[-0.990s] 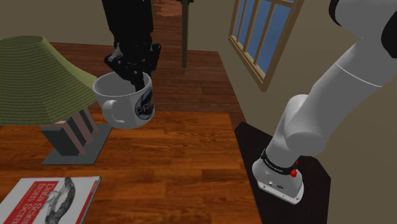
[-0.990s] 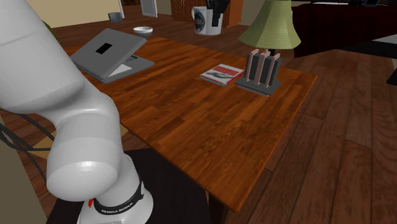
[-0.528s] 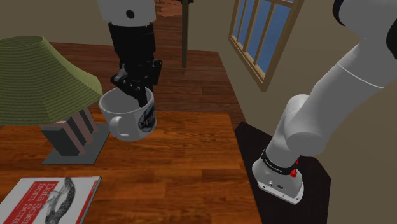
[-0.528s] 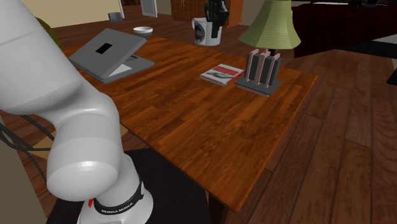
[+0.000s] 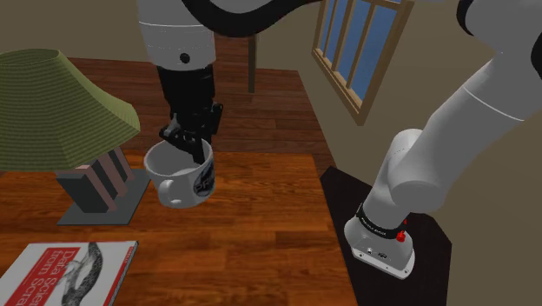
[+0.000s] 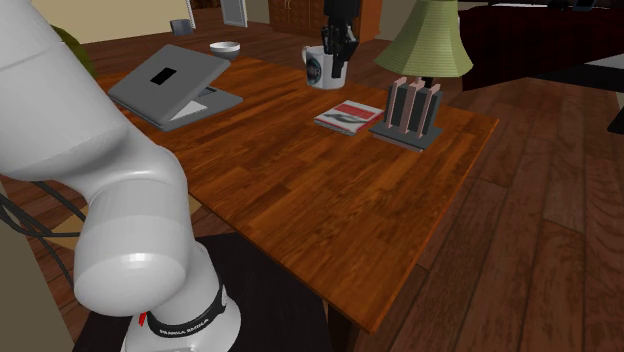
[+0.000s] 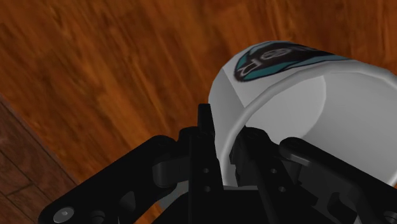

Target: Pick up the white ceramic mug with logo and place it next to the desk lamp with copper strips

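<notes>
The white mug (image 5: 181,175) with a dark round logo hangs tilted just above the wooden desk (image 5: 252,217), its handle pointing down toward the shoulder view's left. My gripper (image 5: 193,144) is shut on the mug's rim, one finger inside and one outside, as the wrist view shows on the mug (image 7: 299,102) held by the gripper (image 7: 226,159). The desk lamp (image 5: 65,122) with a green shade and copper-striped base stands just to the mug's left in the shoulder view. In the second exterior view the mug (image 6: 320,66) and gripper (image 6: 336,55) are left of the lamp (image 6: 420,70).
A red and white book (image 5: 69,274) lies on the desk, also seen as the book (image 6: 350,116) beside the lamp base. A grey laptop (image 6: 175,85) and a small white bowl (image 6: 225,47) sit farther along the desk. A window (image 5: 356,43) is on the wall.
The gripper has lowered the mug toward the desk and shifted it slightly to the shoulder view's right, still beside the lamp base.
</notes>
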Robot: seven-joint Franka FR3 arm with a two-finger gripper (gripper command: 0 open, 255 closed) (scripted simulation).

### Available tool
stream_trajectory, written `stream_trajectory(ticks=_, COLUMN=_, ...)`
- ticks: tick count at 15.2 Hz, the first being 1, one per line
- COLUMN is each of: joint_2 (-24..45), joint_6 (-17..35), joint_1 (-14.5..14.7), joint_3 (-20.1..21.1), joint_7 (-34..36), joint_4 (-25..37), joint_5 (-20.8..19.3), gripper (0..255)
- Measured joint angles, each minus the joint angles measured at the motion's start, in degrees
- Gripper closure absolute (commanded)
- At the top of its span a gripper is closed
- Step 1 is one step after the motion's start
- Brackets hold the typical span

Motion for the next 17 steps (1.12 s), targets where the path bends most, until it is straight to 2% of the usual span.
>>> stream_trajectory(ticks=17, joint_2=1.73, joint_6=13.24, joint_1=0.40, joint_3=1.30, joint_7=-0.42, joint_4=-11.63, joint_5=0.12, gripper=255)
